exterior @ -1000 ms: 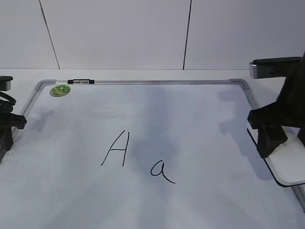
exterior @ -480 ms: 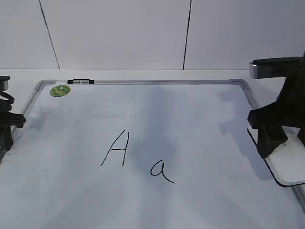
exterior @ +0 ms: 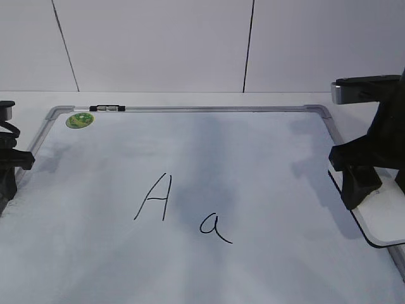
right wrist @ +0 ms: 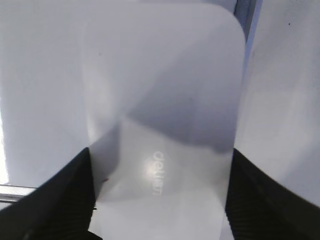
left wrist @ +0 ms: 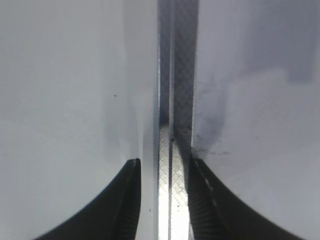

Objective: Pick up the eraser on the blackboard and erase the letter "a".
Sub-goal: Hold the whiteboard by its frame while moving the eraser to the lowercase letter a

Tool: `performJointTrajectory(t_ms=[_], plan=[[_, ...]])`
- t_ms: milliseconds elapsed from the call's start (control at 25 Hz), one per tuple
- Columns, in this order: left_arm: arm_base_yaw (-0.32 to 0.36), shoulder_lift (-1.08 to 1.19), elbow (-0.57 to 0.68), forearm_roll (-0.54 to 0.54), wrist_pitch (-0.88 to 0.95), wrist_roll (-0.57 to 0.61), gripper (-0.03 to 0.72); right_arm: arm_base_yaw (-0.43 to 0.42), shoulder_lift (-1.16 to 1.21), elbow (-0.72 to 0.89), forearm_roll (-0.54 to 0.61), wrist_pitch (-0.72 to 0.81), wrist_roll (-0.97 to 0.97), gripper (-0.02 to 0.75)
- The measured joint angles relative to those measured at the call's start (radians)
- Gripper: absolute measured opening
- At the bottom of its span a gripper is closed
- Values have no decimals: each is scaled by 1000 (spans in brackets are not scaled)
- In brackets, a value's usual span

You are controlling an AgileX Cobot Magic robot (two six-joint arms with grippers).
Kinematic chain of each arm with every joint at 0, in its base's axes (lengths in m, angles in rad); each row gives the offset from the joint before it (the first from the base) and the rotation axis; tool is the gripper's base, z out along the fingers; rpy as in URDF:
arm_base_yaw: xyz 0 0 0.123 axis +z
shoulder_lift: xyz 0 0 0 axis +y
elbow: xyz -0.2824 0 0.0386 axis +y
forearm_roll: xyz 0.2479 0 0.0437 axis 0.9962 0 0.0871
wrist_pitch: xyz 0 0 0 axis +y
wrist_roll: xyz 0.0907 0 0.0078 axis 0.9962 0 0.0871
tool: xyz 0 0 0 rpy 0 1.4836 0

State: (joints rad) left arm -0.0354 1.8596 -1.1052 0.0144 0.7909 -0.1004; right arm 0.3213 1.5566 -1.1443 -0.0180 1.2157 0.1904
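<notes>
The blackboard (exterior: 266,158) is a white dry-erase board with a grey frame, lying flat. The small letter "a" (exterior: 214,228) is written near its middle front. The white eraser (exterior: 387,221) is held up above the board's right edge, over the frame. In the right wrist view the eraser (right wrist: 160,90) fills the middle, with grey lettering on it. My right gripper (exterior: 355,193) (right wrist: 160,200) straddles it, and both fingers touch its long sides. My left gripper (exterior: 5,183) (left wrist: 162,200) is open over the board's left frame (left wrist: 176,75), holding nothing.
A capital "A" (exterior: 155,197) stands left of the "a". A round green sticker (exterior: 80,120) is at the far left corner, and a black-and-silver clip (exterior: 107,109) sits on the far frame. A white wall rises behind the table.
The left gripper has shifted slightly at the board's left edge. The right gripper and the eraser have stayed in place.
</notes>
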Motion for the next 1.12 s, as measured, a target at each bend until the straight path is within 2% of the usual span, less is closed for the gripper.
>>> performJointTrajectory(t_ms=[1120], plan=[[0, -25, 0, -6, 3, 0, 244, 0, 0, 0, -2, 0, 0, 562]])
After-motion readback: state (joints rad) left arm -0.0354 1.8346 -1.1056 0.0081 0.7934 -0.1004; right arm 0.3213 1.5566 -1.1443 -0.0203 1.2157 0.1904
